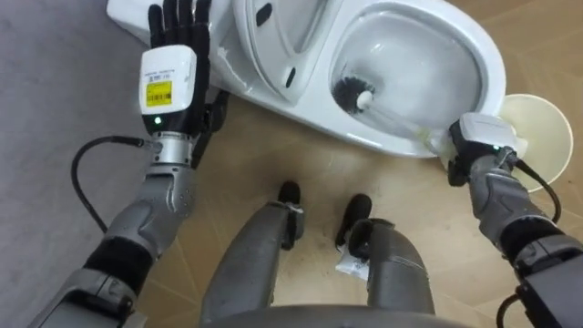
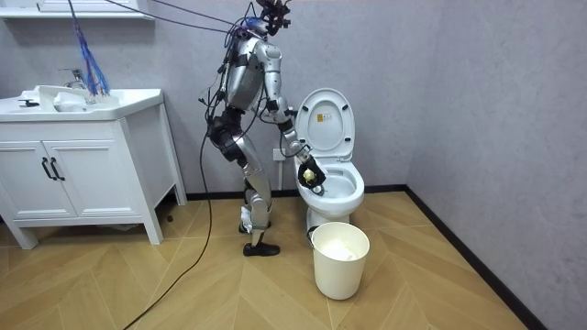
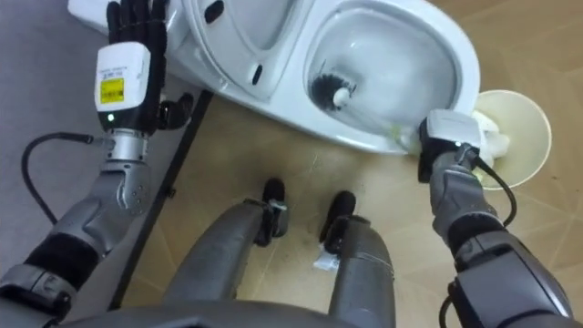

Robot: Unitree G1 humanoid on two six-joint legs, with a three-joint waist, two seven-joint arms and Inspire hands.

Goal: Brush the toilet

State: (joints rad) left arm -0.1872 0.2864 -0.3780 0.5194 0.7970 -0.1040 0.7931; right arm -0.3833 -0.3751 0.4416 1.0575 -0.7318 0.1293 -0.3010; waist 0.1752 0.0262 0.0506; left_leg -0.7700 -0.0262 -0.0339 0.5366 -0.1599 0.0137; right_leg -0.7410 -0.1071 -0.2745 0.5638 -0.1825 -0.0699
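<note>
The white toilet (image 1: 474, 55) stands in front of me with its lid (image 1: 278, 41) up. A toilet brush has its dark head (image 1: 353, 94) down inside the bowl, and its pale handle (image 1: 396, 118) slants up over the near rim. My right hand (image 1: 478, 141) is at that rim, curled round the handle's end. My left hand (image 1: 178, 55) is raised beside the lid and tank, fingers straight, holding nothing. In the room view I stand bent slightly toward the toilet (image 2: 335, 188) with my right hand (image 2: 310, 174) at the bowl.
A pale round bin (image 1: 537, 128) stands on the wood floor just right of the bowl, close to my right hand; it shows as a bucket (image 2: 340, 259) in the room view. A white vanity cabinet (image 2: 83, 165) with a sink stands at the room view's left.
</note>
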